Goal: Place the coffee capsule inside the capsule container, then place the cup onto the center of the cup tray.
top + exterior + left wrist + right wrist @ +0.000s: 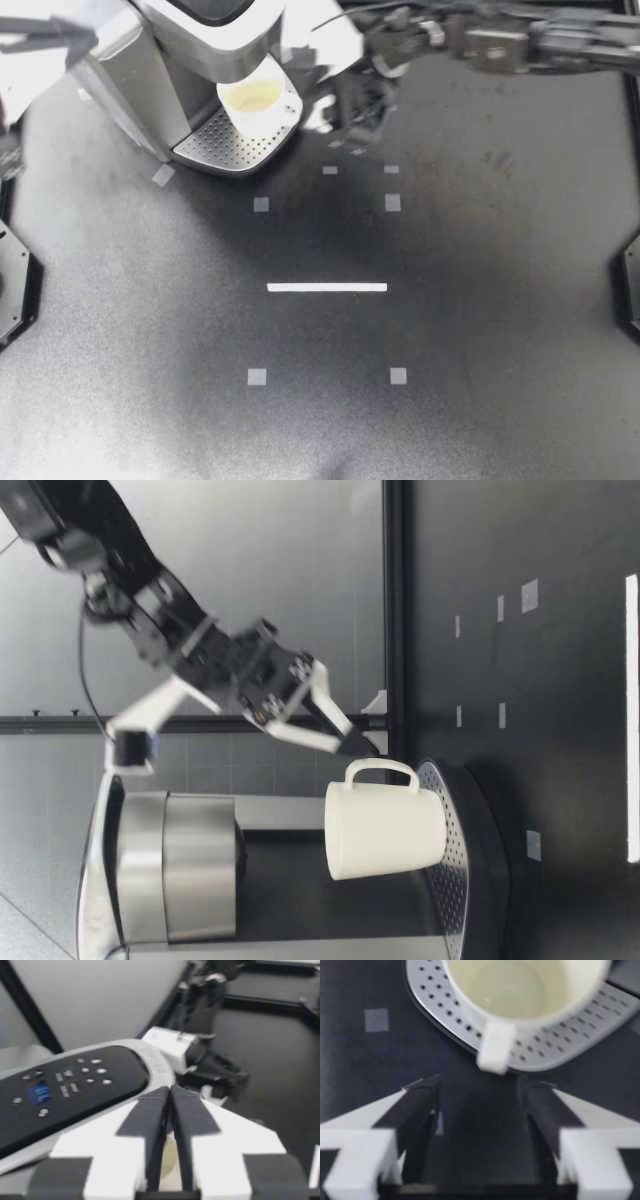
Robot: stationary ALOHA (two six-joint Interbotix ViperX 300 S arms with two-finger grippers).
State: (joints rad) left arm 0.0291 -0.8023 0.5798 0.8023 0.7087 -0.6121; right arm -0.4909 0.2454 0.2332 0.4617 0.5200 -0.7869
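White cup (256, 103), empty and upright, stands on the perforated cup tray (225, 150).

This is a robotics lab bench, not a kitchen. The coffee machine (140, 80) stands on a black matte table (480, 330). In front of the machine, small tape squares (257, 377) and a white strip (327, 287) mark the table. Beyond the machine are bare grey wall panels (280, 560) and a black frame rail (395, 580).

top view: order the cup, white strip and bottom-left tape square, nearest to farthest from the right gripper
1. cup, on the tray just beside the right gripper.
2. white strip, mid-table.
3. bottom-left tape square, beyond the strip's left end.
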